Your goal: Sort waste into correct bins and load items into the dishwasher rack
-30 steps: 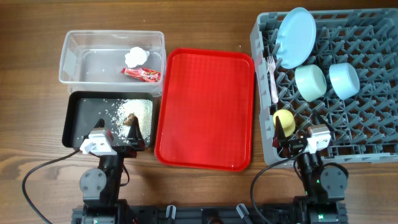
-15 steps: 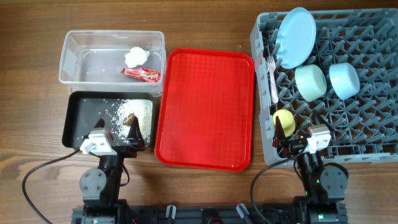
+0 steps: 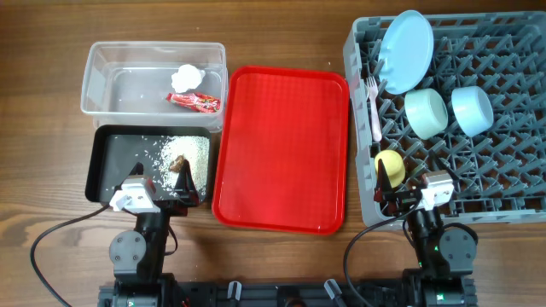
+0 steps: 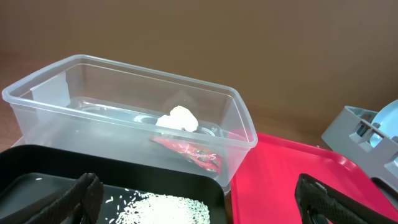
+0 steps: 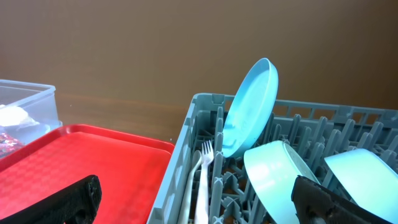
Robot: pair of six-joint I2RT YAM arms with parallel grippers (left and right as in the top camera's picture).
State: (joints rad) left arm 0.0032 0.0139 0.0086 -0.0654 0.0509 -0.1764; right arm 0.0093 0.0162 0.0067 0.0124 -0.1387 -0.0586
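Both claws stand spread wide with nothing in them. The left gripper hangs over the black tray left of the red tray, and the right gripper hangs over the rack on its right.

Left of the red tray, the snack wrapper and tissue lie in the clear tub. I judge the wrapper slick and feather-light, best pinched at one end; the tissue would squash. The rice is loose and no pinch would gather it.

In the rack, the plate looks stiff and smooth, so I would take it by its rim.

The yellow cup is half covered by my right claw from overhead. I can tell the spoon from the fork. The rack's right edge is cut off.
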